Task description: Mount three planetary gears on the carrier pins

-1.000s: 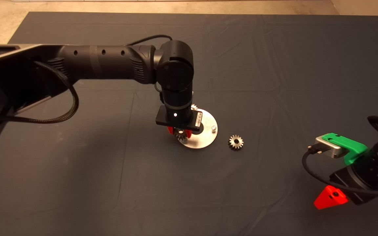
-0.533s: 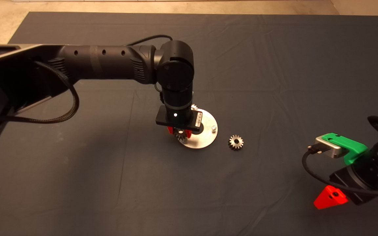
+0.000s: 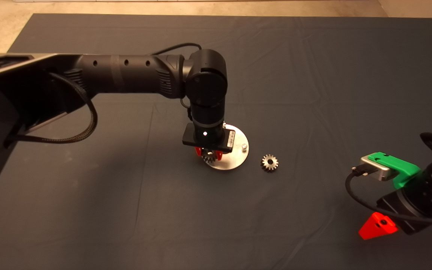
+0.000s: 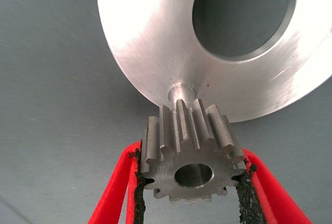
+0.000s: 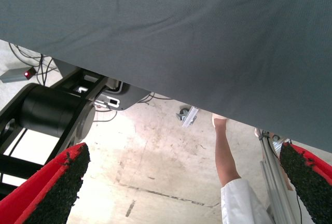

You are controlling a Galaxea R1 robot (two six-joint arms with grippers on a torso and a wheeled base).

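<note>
My left gripper [image 3: 209, 155] hangs over the near-left part of the shiny disc [image 3: 233, 159] and is shut on one planetary gear [image 3: 209, 158]. In the left wrist view that gear [image 4: 189, 149] sits between the red fingers [image 4: 115, 189], its bore empty. One carrier pin [image 4: 181, 90] stands just beyond its teeth on the disc [image 4: 150, 37]. Another pin [image 3: 244, 146] stands bare on the disc's right side. A second gear [image 3: 269, 163] lies flat on the mat, right of the disc. My right gripper [image 3: 377, 225] waits open at the lower right edge.
The dark mat [image 3: 313, 75] covers the table, with beige floor beyond its far edge. The left arm [image 3: 126, 77] crosses the mat from the left. Past the mat's edge, the right wrist view shows the floor, machine parts and a person's leg [image 5: 227, 156].
The left arm has shifted a little to the right with the gear still held. It now covers the far part of the disc. The loose gear and the right arm have not moved.
</note>
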